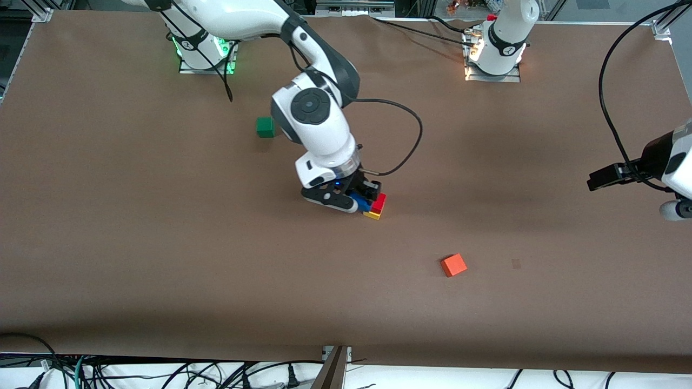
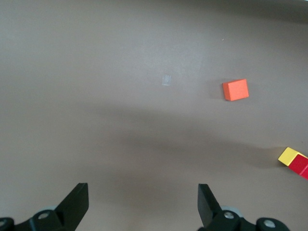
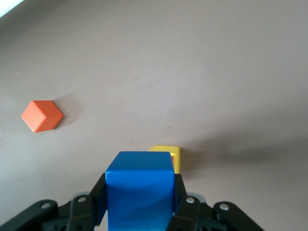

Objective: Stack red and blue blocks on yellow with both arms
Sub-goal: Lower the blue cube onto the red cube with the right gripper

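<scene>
The red block [image 1: 379, 202] sits on the yellow block [image 1: 372, 214] near the middle of the table. My right gripper [image 1: 361, 202] is shut on the blue block [image 1: 360, 201] and holds it close beside the red block, on the side toward the right arm's end of the table. In the right wrist view the blue block [image 3: 139, 185] fills the space between the fingers and the yellow block [image 3: 168, 153] peeks past it. My left gripper [image 1: 611, 178] waits at the left arm's end of the table, open [image 2: 143, 192] and empty. Its view catches the yellow block [image 2: 288, 155] and the red block [image 2: 301, 167].
An orange-red cube [image 1: 453, 265] lies nearer to the front camera than the stack, toward the left arm's end. A green cube [image 1: 265, 127] lies farther from the front camera, by the right arm. A black cable [image 1: 411, 135] loops from the right wrist.
</scene>
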`<action>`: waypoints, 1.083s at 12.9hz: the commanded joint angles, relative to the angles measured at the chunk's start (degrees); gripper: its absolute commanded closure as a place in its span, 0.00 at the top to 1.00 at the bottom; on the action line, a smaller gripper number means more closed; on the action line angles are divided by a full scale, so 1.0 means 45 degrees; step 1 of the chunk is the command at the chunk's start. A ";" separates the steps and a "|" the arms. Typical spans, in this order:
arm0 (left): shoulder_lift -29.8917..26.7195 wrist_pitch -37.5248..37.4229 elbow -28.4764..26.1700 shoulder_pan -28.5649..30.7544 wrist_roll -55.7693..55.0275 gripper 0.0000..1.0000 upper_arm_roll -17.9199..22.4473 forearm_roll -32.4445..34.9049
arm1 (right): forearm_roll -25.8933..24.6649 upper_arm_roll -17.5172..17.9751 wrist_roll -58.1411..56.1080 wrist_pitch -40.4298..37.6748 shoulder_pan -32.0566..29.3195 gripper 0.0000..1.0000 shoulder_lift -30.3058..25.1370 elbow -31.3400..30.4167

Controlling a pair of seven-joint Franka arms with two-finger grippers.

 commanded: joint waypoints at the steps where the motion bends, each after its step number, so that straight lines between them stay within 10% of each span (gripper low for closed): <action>1: -0.1708 0.1185 -0.2590 0.0211 0.0629 1.00 0.0050 -0.0494 | -0.0141 -0.0174 0.0718 0.0213 0.0330 0.51 0.0976 0.1014; 14: -0.2023 0.1871 -0.3569 0.0289 0.0630 1.00 0.0109 -0.0534 | -0.0748 -0.0155 0.1813 -0.0022 0.0819 0.51 0.1309 0.0916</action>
